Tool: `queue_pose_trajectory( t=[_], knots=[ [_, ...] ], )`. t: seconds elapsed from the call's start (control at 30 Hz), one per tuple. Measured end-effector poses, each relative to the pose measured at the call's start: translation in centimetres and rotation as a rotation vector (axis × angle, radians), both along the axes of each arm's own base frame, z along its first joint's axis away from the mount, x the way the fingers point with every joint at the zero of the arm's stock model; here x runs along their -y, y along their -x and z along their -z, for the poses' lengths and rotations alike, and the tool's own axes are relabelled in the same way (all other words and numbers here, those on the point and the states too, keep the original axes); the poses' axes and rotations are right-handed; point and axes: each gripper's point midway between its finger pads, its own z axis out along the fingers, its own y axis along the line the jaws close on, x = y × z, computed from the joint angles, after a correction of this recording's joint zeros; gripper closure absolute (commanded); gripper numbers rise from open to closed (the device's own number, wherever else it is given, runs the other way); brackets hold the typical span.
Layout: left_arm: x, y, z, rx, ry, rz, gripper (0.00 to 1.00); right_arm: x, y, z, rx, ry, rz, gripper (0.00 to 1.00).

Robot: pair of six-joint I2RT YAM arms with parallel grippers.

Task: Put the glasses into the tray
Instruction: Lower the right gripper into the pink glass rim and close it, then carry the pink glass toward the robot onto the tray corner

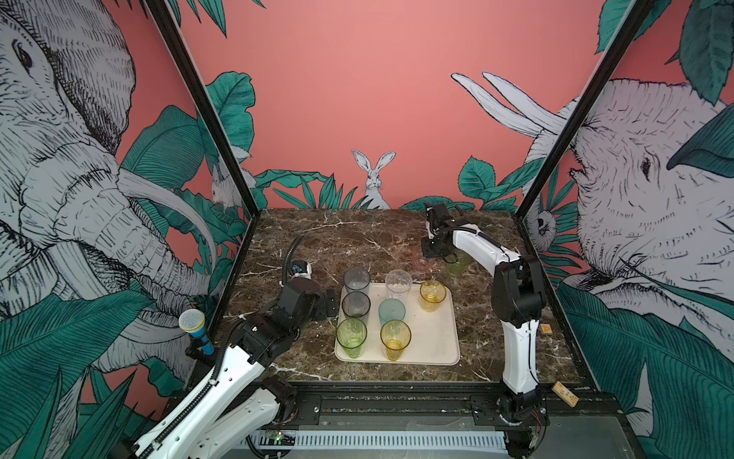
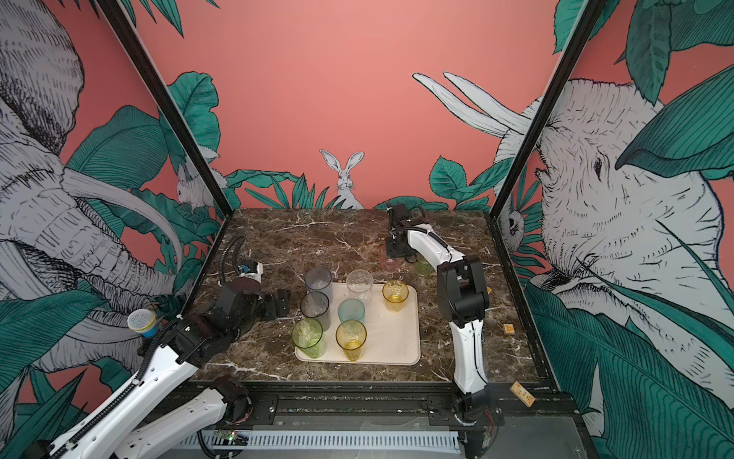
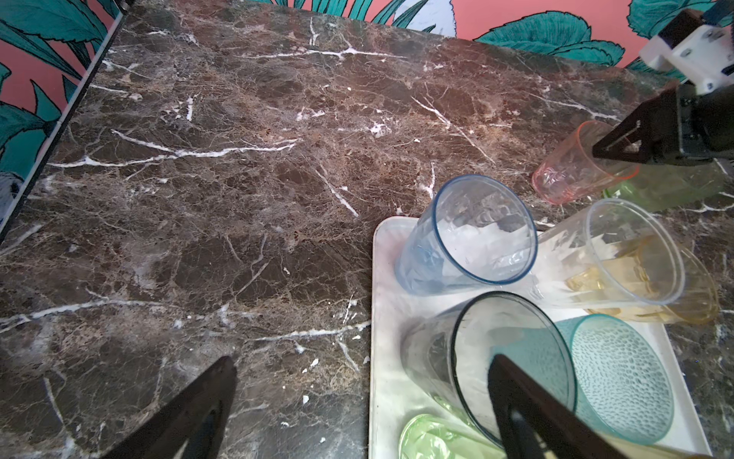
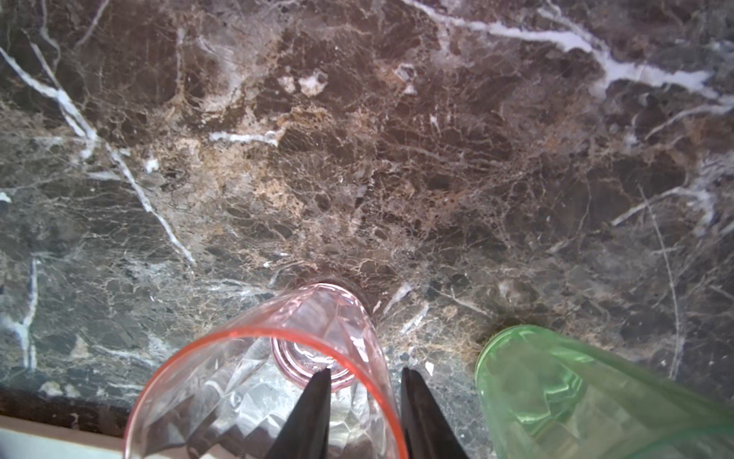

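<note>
Jaws of right gripper [image 4: 364, 371] straddle pink glass [image 4: 238, 397] wall, grip indeterminate; left gripper [image 3: 362, 357] stands wide open, empty, at tray [image 3: 383, 278] edge.

Tabletop [image 4: 397, 159] under the right gripper [image 4: 365, 371] looks like polished brown marble with white veins, smooth with a soft sheen, and that gripper's fingers [image 4: 425, 417] are matt black plastic. The pink glass [image 4: 238, 389] at its fingertips is glossy, see-through and faceted, and the green glass [image 4: 576, 397] just beside it is smoother and cloudier. By the left gripper [image 3: 362, 357], the tray [image 3: 383, 302] is matt cream plastic and the teal glass [image 3: 623, 377] has a dimpled skin.
</note>
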Motion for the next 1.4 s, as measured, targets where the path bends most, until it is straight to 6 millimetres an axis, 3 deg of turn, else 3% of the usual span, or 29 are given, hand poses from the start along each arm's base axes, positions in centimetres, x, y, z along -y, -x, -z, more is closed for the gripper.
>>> queue_pose_trajectory(
  t=[0.23, 0.7, 0.87, 1.13, 1.4],
  knots=[
    [0.0, 0.1, 0.1, -0.004, -0.002, 0.000, 0.01, 0.1, 0.1, 0.0, -0.001, 0.008, -0.010, 1.00],
    [-0.1, 0.1, 0.6, -0.012, -0.008, 0.001, 0.01, 0.5, 0.8, -0.4, -0.018, 0.026, -0.013, 1.00],
    [-0.1, 0.1, 0.6, -0.013, -0.008, 0.001, 0.01, 0.9, 1.6, -3.2, 0.008, 0.021, -0.013, 1.00],
    [0.0, 0.1, 0.6, -0.014, -0.007, 0.002, 0.01, 1.7, 3.7, -10.6, 0.111, -0.016, -0.018, 1.00],
    [0.0, 0.2, 0.5, -0.012, -0.002, 0.006, 0.01, 2.8, 6.9, -14.9, 0.150, -0.032, -0.022, 1.00]
  ],
)
